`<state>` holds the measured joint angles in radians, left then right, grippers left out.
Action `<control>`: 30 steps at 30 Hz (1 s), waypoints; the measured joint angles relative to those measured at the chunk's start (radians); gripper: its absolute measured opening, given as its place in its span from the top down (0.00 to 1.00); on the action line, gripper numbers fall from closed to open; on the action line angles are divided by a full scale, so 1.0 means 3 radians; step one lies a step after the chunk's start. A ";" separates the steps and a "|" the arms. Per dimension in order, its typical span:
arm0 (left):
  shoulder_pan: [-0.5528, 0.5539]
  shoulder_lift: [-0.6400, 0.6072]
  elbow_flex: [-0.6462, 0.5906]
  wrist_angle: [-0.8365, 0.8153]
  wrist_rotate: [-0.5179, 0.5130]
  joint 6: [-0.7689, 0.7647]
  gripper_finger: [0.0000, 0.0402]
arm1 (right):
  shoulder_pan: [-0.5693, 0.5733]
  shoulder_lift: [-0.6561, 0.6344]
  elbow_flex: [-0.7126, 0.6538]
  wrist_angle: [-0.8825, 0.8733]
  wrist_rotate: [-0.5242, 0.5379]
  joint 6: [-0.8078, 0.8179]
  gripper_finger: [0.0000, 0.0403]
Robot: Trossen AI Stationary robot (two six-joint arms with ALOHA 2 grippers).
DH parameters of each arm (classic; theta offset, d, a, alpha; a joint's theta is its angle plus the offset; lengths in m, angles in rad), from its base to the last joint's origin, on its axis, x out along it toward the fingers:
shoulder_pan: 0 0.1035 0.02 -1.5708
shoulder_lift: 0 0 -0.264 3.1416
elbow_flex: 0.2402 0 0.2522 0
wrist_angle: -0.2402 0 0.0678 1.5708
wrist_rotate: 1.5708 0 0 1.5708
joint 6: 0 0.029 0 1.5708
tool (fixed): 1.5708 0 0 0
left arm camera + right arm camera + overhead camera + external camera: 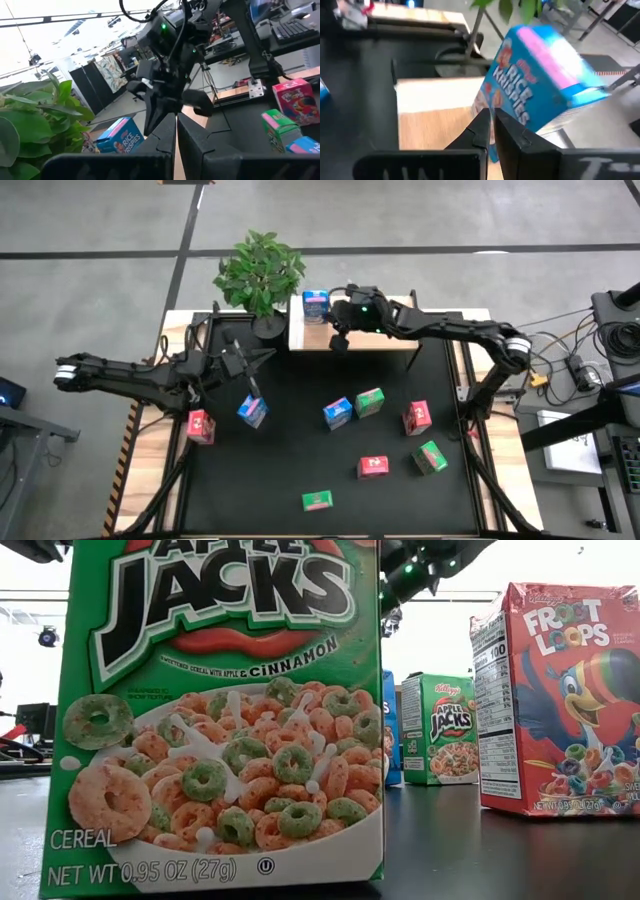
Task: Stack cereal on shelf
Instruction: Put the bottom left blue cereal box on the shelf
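While both claws sit pinched empty, glossy cardboard box (316, 304) rests on plank shelf (297, 332)

High view. Light wooden shelf (355, 335) at upper centre, one blue cereal box (316, 307) on its left end. Eight boxes lie scattered below: blue (252, 411) (337, 413), green (370, 402) (431, 457) (317, 501), red (200, 426) (417, 418) (373, 467).
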<state>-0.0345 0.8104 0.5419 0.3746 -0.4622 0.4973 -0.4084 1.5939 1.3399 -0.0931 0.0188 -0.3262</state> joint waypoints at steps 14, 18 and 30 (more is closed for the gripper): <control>0.0000 0.0019 0.0000 -0.0013 0.0000 -0.0159 1.00 | -0.0001 0.0365 0.0112 0.0325 0.0023 -0.0286 0.97; 0.0000 0.0019 0.0000 -0.0030 -0.0003 -0.0156 1.00 | -0.0036 0.0431 0.0112 0.0440 0.0023 -0.0312 0.97; -0.0005 -0.0027 -0.0001 -0.0144 -0.0175 -0.0342 1.00 | -0.0029 0.0253 0.0112 0.0276 0.0023 -0.0291 0.97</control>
<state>-0.0360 0.8023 0.5415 0.3314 -0.5147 0.3947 -0.4171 1.6699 1.3735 -0.0104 0.0257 -0.4135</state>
